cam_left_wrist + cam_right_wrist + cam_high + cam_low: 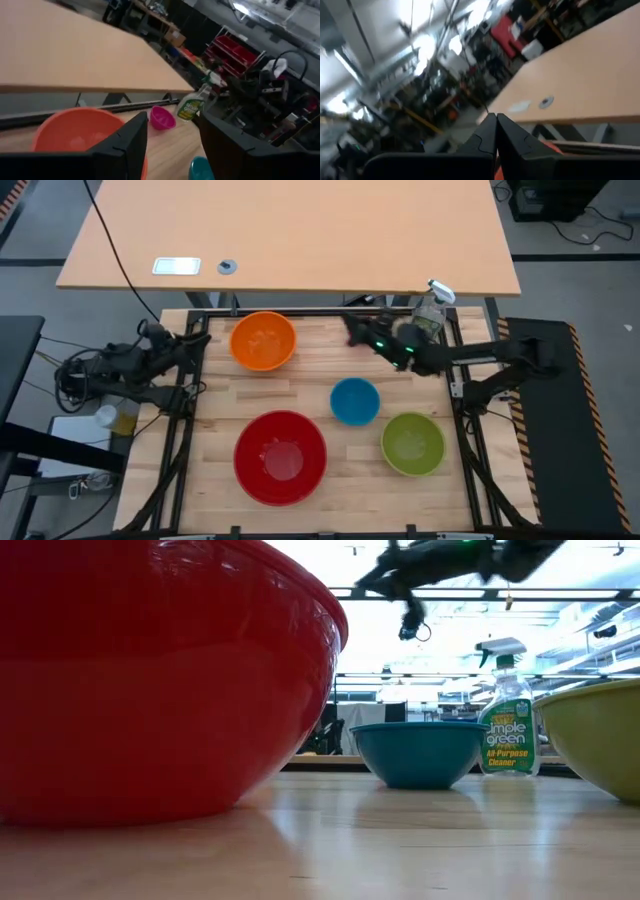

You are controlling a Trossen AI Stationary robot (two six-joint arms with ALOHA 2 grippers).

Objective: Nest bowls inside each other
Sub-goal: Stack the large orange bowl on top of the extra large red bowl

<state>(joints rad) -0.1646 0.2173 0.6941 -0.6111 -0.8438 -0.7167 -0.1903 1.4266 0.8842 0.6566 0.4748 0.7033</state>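
Note:
Four bowls stand upright on their bases on the wooden table: orange [263, 340] at the far left, blue [354, 401] in the middle, green [412, 443] at the near right, and red [280, 457] at the near middle. The small magenta bowl [162, 117] shows only in the left wrist view, beside the spray bottle; in the high view my right arm hides it. My right gripper [352, 330] is shut and empty. It hangs high over the far middle of the table, right of the orange bowl. My left gripper [172, 145] waits at the table's left edge, fingers apart, holding nothing.
A clear spray bottle [432, 308] stands at the table's far right corner. A large tan desk [290, 230] lies beyond the far edge. Bare wood [320, 360] shows between the orange and blue bowls.

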